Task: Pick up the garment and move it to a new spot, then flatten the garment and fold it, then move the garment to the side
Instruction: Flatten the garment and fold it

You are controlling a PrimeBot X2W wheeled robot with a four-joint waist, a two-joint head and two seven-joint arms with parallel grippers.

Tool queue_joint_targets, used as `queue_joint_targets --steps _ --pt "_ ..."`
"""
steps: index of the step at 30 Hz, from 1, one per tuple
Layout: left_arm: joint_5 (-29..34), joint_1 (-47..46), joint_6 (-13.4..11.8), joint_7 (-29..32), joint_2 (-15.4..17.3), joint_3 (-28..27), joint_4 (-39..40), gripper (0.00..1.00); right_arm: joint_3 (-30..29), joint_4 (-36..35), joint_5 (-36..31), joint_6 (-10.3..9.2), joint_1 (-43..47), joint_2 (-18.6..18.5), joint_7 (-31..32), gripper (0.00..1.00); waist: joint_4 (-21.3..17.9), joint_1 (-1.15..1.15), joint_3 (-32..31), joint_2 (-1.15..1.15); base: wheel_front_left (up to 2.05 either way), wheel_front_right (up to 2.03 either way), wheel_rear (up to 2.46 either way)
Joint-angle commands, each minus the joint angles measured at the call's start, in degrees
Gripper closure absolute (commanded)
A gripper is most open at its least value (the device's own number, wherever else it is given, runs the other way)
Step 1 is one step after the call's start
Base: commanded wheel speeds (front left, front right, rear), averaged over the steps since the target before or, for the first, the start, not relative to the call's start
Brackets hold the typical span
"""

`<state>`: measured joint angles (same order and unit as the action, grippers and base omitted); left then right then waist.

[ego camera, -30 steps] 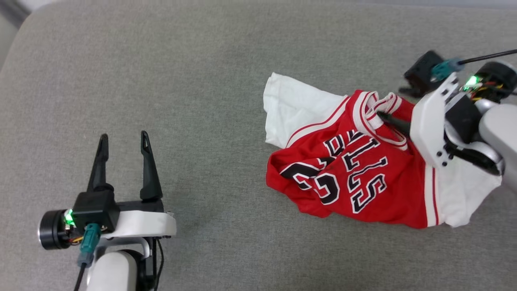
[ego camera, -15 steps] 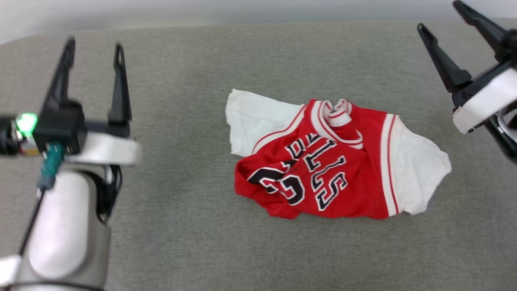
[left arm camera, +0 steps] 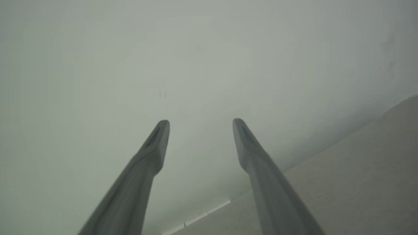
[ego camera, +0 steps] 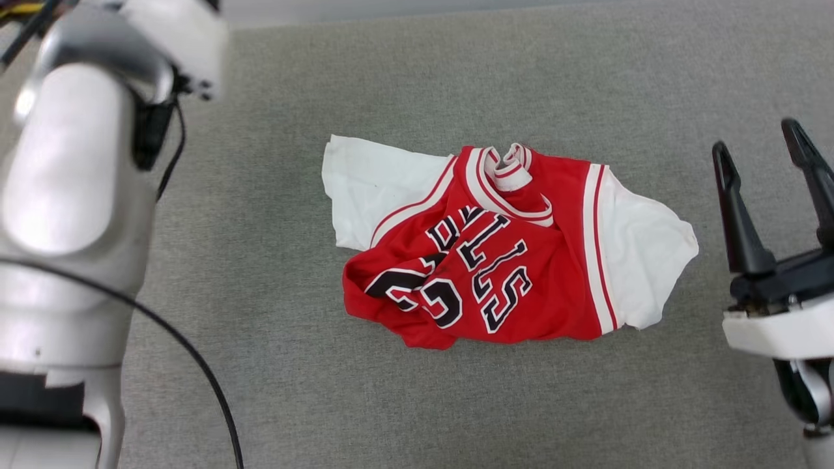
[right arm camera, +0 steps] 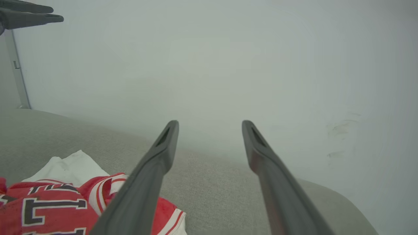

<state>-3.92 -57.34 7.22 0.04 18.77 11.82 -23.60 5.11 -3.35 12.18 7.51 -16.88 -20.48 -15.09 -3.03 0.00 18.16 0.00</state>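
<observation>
Lying crumpled at the middle of the head view, the red jersey-style shirt with white short sleeves (ego camera: 482,260) sat on grey woven upholstery (ego camera: 391,404). The right gripper (ego camera: 754,135) stood apart at lower right, fingers spread, empty. Left wrist view: left gripper (left arm camera: 200,121) spread, empty, facing a pale wall (left arm camera: 98,49). Right wrist view: fingers spread, shirt at lower left.

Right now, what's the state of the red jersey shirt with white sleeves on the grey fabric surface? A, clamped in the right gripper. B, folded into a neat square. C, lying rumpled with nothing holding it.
C: the red jersey shirt lies rumpled on the grey fabric surface, and the open right gripper stands apart beside it.
</observation>
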Motion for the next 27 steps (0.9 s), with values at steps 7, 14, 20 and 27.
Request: queue_joint_targets --steps 7,14,20,27 --pt "-19.59 -12.97 0.13 20.48 3.24 22.67 -8.14 0.00 -2.02 -4.64 -1.85 -0.04 5.50 3.74 -0.08 0.00 -2.21 0.00 3.49 0.00 0.00 0.00 0.00" --pt "-38.75 -20.60 0.14 41.07 8.54 38.52 -7.84 0.00 -0.76 -6.41 -2.35 -0.04 2.97 4.56 -0.10 0.00 -5.33 0.00 7.63 0.00 0.00 0.00 0.00" --pt "-46.84 -23.89 0.15 52.39 11.58 47.08 -8.55 0.00 -0.12 -6.75 -2.39 -0.04 1.11 5.13 -0.10 0.00 -7.33 0.00 10.87 0.00 0.00 0.00 0.00" --pt "-50.81 -23.25 0.15 58.73 13.67 55.56 -9.82 0.00 0.64 -6.85 -2.06 -0.04 -0.45 5.63 -0.10 0.00 -8.94 0.00 13.43 0.00 0.00 0.00 0.00"
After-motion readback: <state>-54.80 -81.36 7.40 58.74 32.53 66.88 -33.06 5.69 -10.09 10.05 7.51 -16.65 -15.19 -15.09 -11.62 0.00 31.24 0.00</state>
